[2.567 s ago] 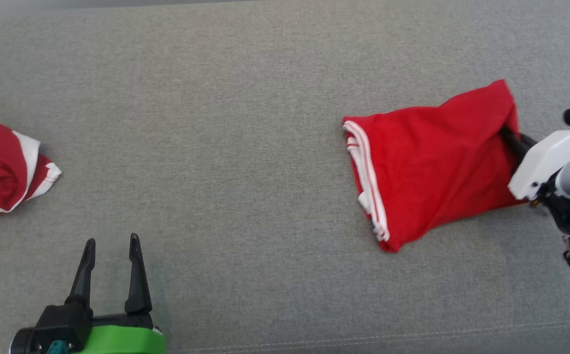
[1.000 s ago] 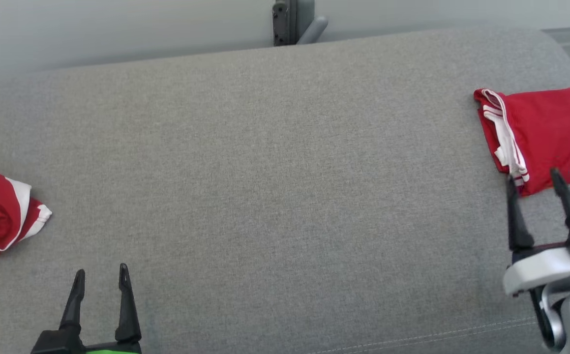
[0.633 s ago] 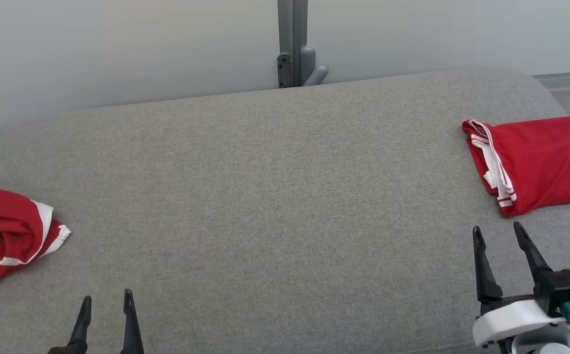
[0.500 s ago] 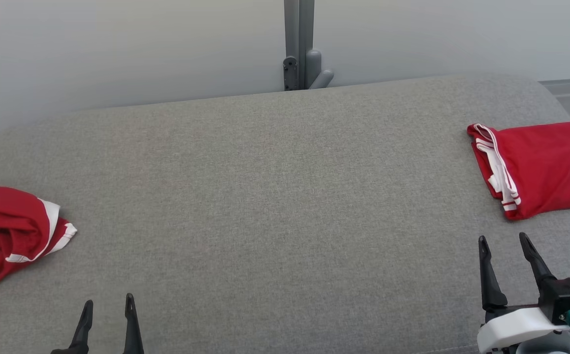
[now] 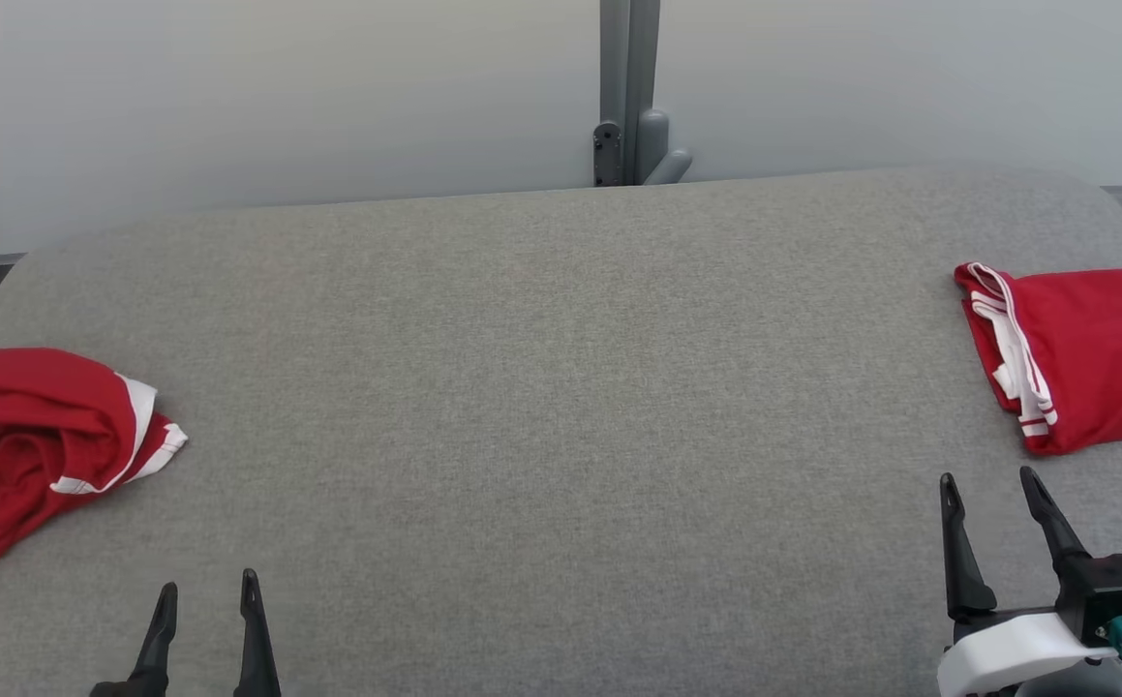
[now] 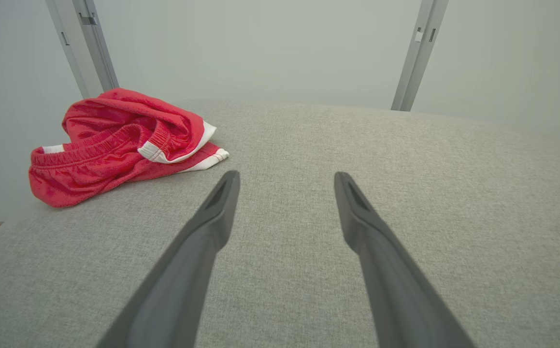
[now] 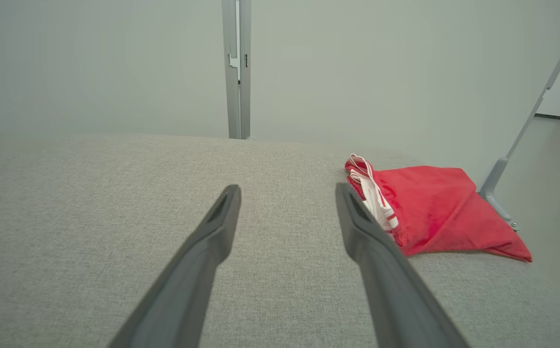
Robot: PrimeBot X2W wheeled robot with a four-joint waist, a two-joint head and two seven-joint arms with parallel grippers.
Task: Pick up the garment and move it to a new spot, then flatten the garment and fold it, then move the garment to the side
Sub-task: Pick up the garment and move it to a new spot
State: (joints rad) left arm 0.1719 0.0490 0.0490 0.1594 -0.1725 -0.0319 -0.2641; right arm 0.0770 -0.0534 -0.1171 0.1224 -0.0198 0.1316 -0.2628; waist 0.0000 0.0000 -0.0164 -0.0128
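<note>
Folded garment [image 5: 1083, 353] sits aside at right; we judge that one done. Crumpled garment [image 5: 28, 455] at left not yet handled. Left gripper [image 5: 209, 581] and right gripper [image 5: 987, 476]: spread, empty.

Garment [image 5: 1103, 348] R; shorts [image 5: 18, 445], prob., L.

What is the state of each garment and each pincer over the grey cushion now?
Red fabric garment with white stripes, right side: folded, lying free.
Red fabric garment with white trim, left side: crumpled, lying free.
Left pincer: open, empty.
Right pincer: open, empty, clear of the garment.
</note>
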